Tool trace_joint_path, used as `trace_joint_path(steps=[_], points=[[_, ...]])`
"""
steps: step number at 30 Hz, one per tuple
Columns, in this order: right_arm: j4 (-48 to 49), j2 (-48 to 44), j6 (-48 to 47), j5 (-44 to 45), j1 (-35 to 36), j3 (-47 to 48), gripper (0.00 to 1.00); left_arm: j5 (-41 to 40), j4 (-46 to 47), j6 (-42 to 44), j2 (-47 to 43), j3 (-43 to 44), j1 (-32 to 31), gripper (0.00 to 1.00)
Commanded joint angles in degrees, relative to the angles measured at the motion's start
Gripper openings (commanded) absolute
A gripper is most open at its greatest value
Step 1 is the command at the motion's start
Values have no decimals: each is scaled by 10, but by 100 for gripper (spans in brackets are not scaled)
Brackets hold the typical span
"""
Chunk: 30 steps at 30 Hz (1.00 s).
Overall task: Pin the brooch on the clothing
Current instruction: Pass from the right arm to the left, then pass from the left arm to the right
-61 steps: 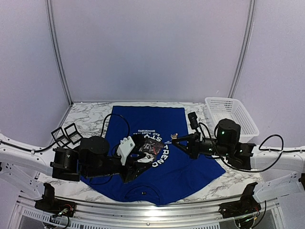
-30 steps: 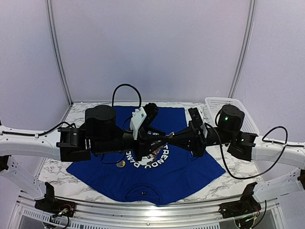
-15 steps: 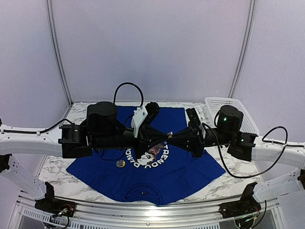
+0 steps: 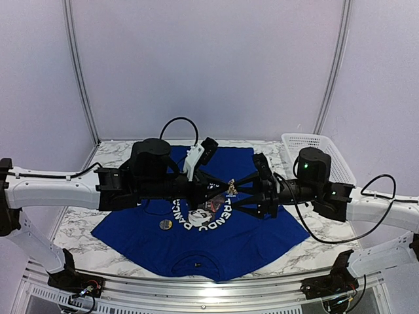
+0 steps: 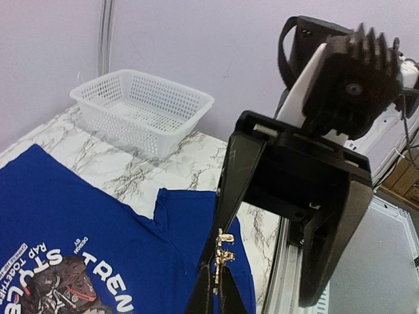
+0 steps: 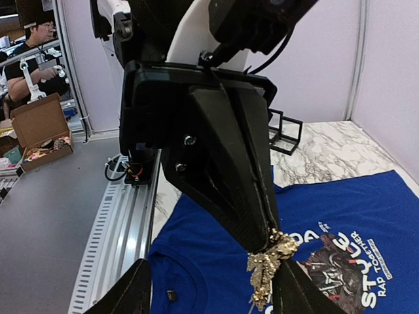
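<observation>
Your desk carries the clothing, spread flat across its middle with the collar toward the near edge. In the air above it, the left claw is pinched narrow on the gold brooch. The right claw stands wide, a finger on either side of the brooch (whether it touches, I cannot tell). This looks like a mid-air regrasp. Next you would secure the grip, then lower the brooch to the fabric.

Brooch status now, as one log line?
brooch: held in left gripper, above T-shirt | right gripper: open, fingers flanking brooch | pinning: not yet done
</observation>
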Motion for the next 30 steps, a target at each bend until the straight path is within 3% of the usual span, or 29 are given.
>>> trace_joint_path(steps=[1, 5, 11, 14, 23, 28, 30], points=[[-26, -30, 6, 9, -46, -14, 58, 39, 5, -43, 31, 1, 20, 0], [-38, -27, 20, -15, -103, -24, 60, 87, 5, -24, 61, 5, 34, 0], [-131, 53, -55, -132, -119, 41, 47, 166, -4, 30, 75, 17, 37, 0], [-197, 92, -95, -160, -119, 78, 45, 163, -36, 50, 85, 35, 40, 0], [-208, 125, -114, -195, -119, 93, 39, 171, -59, 64, 113, 66, 49, 0], [-161, 123, -73, -180, -119, 76, 15, 181, -58, 62, 123, 73, 52, 0], [-142, 119, -58, -179, -119, 68, 10, 183, -58, 60, 126, 74, 52, 0]])
